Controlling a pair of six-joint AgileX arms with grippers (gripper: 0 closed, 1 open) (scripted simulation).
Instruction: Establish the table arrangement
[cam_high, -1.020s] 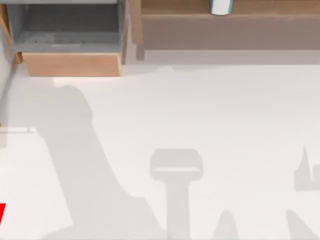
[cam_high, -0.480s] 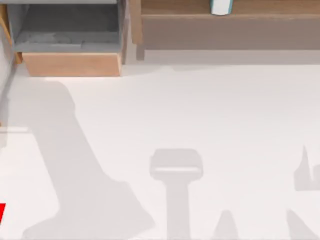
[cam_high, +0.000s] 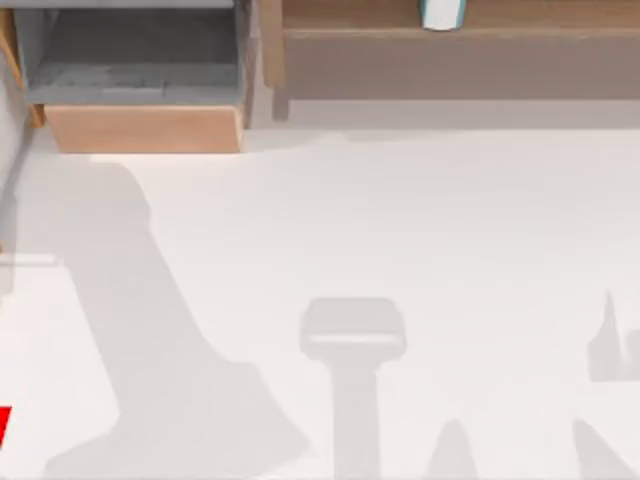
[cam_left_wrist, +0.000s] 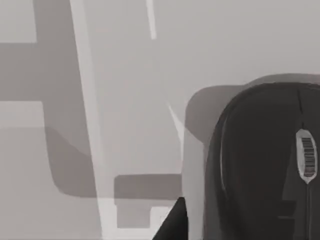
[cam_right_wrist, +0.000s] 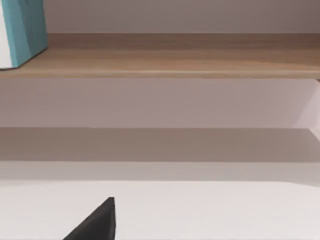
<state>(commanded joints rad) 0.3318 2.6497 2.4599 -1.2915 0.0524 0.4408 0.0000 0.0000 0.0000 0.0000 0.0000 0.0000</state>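
The table (cam_high: 400, 220) is a broad matte white surface crossed by grey shadows of the arms. In the left wrist view a black computer mouse (cam_left_wrist: 260, 165) with a pale scroll wheel lies on the shaded surface. A dark corner of my left gripper (cam_left_wrist: 170, 227) sits close beside the mouse. In the right wrist view a dark corner of my right gripper (cam_right_wrist: 95, 222) hangs over the white table (cam_right_wrist: 210, 210), facing the shelf.
A light-wood drawer box (cam_high: 140, 125) with a grey inside stands open at the back left. A long brown shelf (cam_high: 460, 50) runs along the back right, with a teal and white box (cam_high: 441, 13) on it. Something red (cam_high: 4, 425) pokes in at the left edge.
The left arm's shadow on the table has swung toward the left and the far edge. It has held still over the last half second. Nothing else has moved.
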